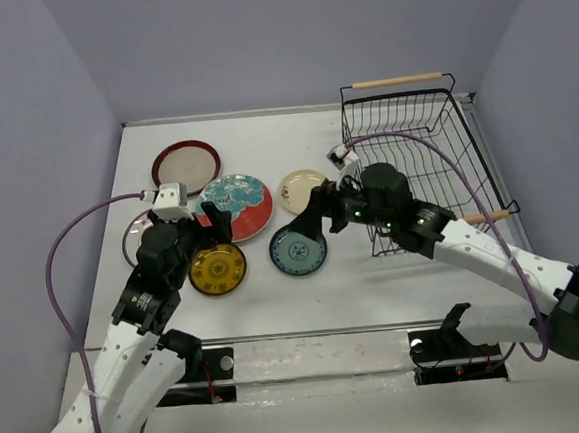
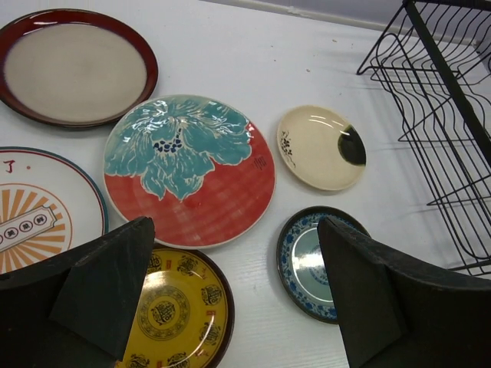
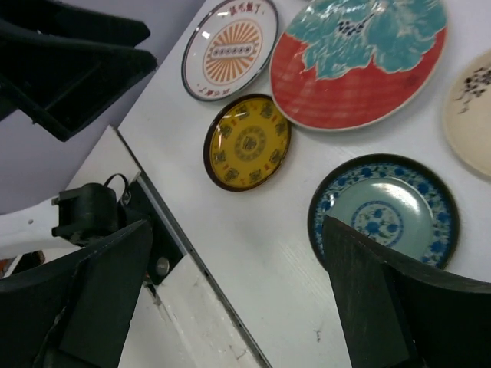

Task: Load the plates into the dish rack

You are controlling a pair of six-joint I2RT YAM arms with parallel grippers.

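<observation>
White desk: six plates lying flat (dish rack far right); left jaws, right jaws both spread wide.

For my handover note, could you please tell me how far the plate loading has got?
Done: nothing; the dish rack is empty. In hand: nothing; left gripper open near the yellow plate, right gripper open by the blue plate. Left: all six, including the floral plate, cream plate, red-rimmed plate and orange-patterned plate, lying on the table.
</observation>
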